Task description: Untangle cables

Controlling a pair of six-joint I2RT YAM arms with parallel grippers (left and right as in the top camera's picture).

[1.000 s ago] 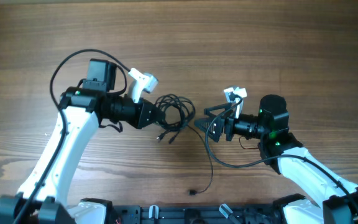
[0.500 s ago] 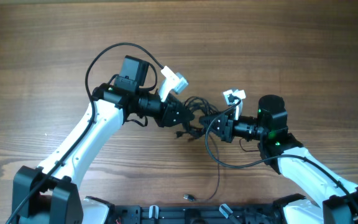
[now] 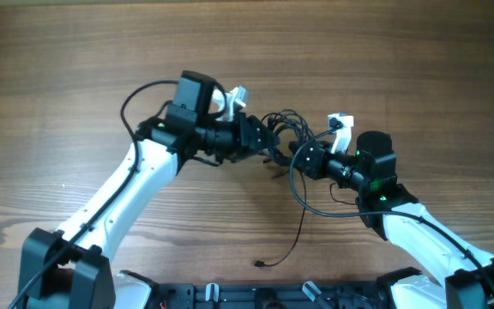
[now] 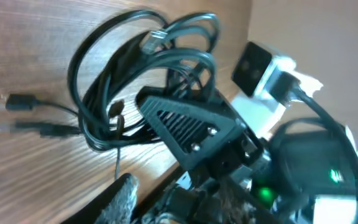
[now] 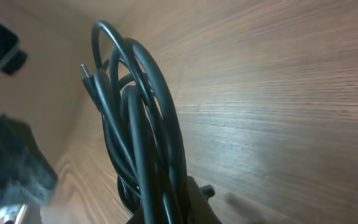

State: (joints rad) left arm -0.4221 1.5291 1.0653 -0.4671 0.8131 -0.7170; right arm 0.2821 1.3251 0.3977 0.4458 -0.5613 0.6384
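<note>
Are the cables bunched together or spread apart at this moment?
Bunched. The cables form one clump of overlapping loops, which the left wrist view also shows; only one strand trails away from it.

The bunched cables are held above the wood-grain table (image 3: 67, 60), one thin strand (image 3: 303, 221) trailing to a small plug (image 3: 261, 263).

A wooden table (image 3: 58, 51) is filling the whole overhead view, its brown grain running from side to side and darker streaks showing toward the near left corner. Soft, even light is falling on it, leaving only faint shadows. In the left wrist view a plain tan surface (image 4: 328, 37) is showing beyond the table's edge; whether it is wall or floor cannot be told.
</note>
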